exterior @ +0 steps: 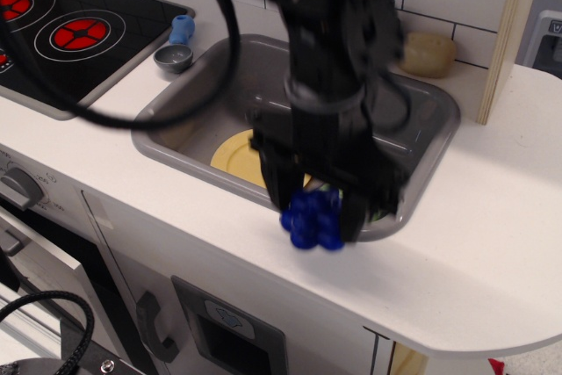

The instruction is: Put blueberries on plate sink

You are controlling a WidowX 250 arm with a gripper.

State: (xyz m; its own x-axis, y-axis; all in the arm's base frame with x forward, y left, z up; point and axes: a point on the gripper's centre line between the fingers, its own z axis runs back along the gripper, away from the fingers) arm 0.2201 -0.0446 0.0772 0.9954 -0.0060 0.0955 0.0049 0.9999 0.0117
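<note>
My black gripper is shut on the blueberries, a glossy deep-blue cluster, and holds them above the front rim of the sink. The sink is a grey rectangular basin set in the white counter. The pale-yellow plate lies on the sink floor at the front left, partly hidden behind my arm. The picture is blurred around the arm.
A small grey bowl and a light-blue knobbly toy stand on the counter behind the sink's left corner. A beige lump sits at the back right rim. The stove top is at left. A wooden post stands at right.
</note>
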